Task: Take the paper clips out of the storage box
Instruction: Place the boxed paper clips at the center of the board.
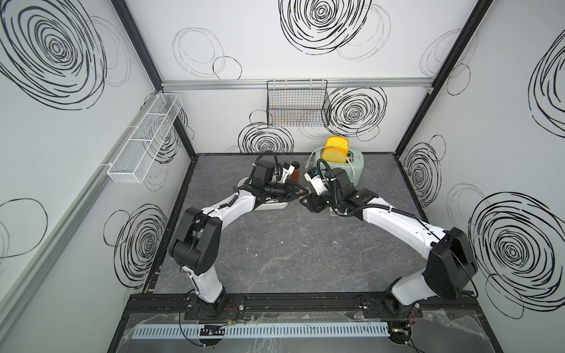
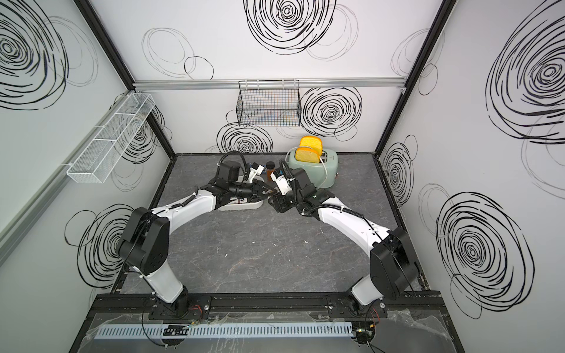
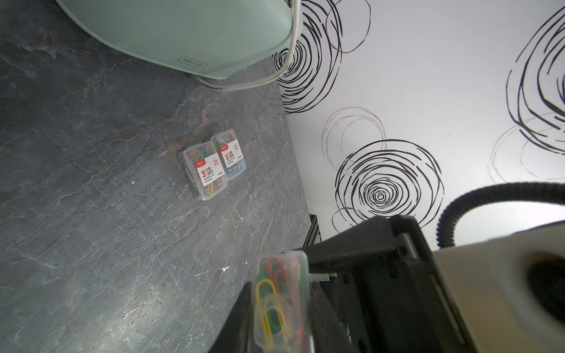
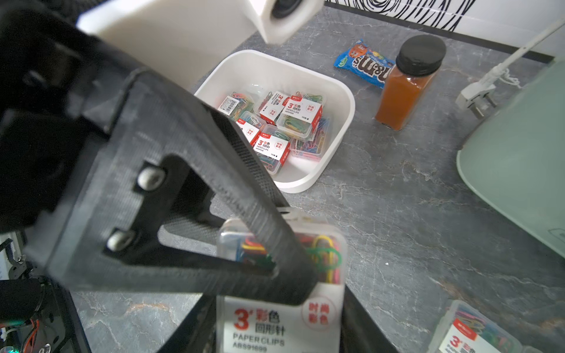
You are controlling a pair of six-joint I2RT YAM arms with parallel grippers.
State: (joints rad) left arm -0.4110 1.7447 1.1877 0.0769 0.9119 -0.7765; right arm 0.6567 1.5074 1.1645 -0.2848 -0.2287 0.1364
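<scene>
While clenched in left pincer (image 3: 279, 327): paper-clip case (image 3: 281, 290), flanked by right pincer (image 4: 278, 321), clamp indeterminable. Confirm right hold before loosening left; keep case level.

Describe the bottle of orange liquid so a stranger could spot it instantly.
Start at the mint-green toaster holding yellow bread slices. Between it and the white plastic tub stands a small clear square bottle of orange liquid. Unlike the blue candy packet lying flat beside it, it stands upright with a black lid.
</scene>
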